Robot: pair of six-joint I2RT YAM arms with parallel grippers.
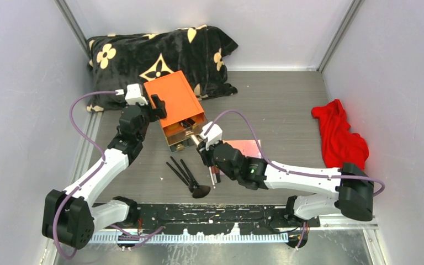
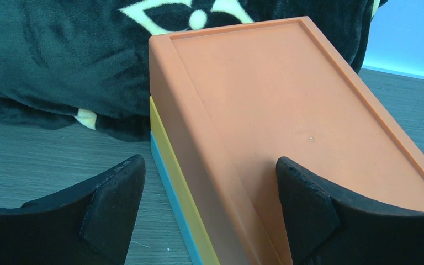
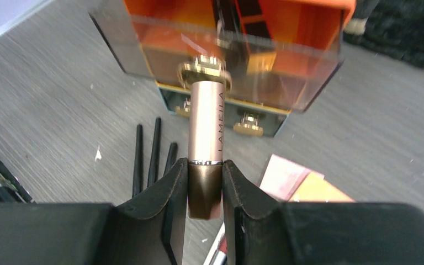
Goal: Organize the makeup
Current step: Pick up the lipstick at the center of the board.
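Note:
My right gripper (image 3: pixel 205 165) is shut on the dark end of a rose-gold makeup tube (image 3: pixel 205 127). The tube points at the clear open drawer (image 3: pixel 226 66) of the orange box (image 1: pixel 174 99), its tip near the drawer's gold knob. Thin black-handled brushes (image 1: pixel 182 172), one with a fluffy brown head (image 1: pixel 201 191), lie on the table left of that gripper (image 1: pixel 203 144). A shiny pink palette (image 1: pixel 243 148) lies under the right wrist, with a slim red pencil (image 1: pixel 214 178) beside it. My left gripper (image 2: pixel 210 182) stands open astride the box's long left edge (image 2: pixel 287 110).
A black blanket with cream flowers (image 1: pixel 154 49) lies bunched behind the box. A red cloth (image 1: pixel 339 135) sits at the right side of the table. Grey walls close in the table on three sides.

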